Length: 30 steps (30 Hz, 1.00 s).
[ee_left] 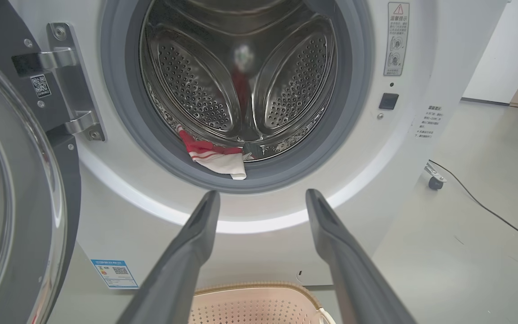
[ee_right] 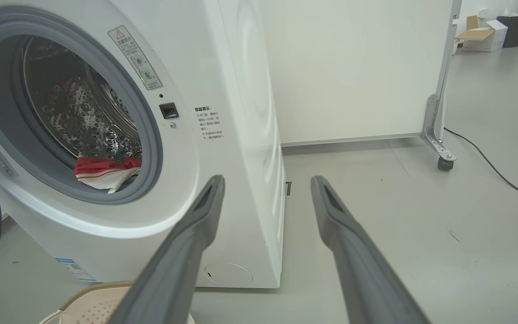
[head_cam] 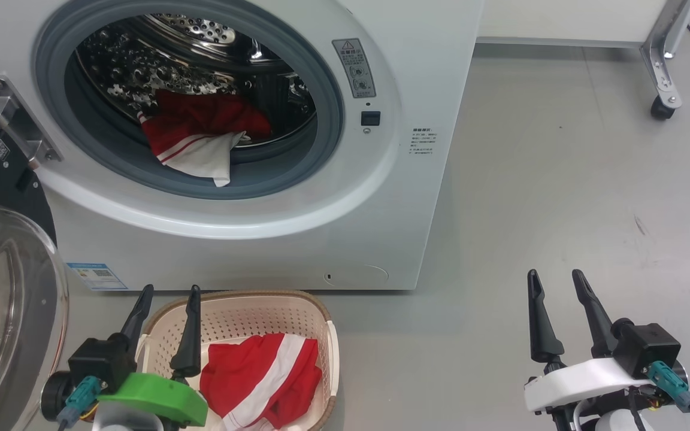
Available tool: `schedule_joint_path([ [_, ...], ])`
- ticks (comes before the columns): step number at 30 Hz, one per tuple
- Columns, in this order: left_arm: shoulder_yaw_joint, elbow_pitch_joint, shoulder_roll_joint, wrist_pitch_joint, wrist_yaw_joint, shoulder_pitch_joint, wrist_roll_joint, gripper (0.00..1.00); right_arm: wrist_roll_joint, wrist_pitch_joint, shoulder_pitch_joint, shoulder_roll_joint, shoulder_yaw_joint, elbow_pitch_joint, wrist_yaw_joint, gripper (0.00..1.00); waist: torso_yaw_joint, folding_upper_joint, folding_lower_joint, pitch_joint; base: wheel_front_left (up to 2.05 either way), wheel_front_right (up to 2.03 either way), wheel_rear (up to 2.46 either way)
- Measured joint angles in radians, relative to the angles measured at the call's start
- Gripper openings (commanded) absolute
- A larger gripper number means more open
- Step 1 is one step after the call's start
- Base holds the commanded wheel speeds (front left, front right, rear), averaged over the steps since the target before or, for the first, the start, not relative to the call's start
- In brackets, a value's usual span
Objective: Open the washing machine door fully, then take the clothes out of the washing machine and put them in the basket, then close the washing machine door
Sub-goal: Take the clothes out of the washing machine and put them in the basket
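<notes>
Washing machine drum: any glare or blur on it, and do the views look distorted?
Head view: bright glints on the steel drum, clothes inside sharp. Left wrist view: a blurry pale-and-red smear at the drum's back centre, likely a reflection; the left gripper looks soft near the lens. Right wrist view: the washing machine edges bow from the wide lens.

The washing machine door (head_cam: 9,287) runs off the head view's left edge. The basket (head_cam: 261,297) is cut by the bottom edge, its left corner behind the left end effector (head_cam: 171,288). The warning label (head_cam: 354,67) print is too small to read.
</notes>
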Motion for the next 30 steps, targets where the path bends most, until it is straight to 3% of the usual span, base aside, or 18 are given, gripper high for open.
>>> schedule_joint_path([
  [13,-0.002,-0.009,0.034,0.004,0.002,-0.039,0.041,1.0,-0.009,0.0,-0.006,0.002,0.03,-0.02,0.002,1.0,-0.021,0.0,0.0,0.092,0.0,0.0,0.0],
  [30,0.027,0.023,0.113,0.191,0.018,-0.356,0.08,1.0,-0.011,0.0,-0.102,0.008,0.103,-0.029,0.012,1.0,-0.11,0.0,0.0001,0.271,0.0,0.0,0.0],
])
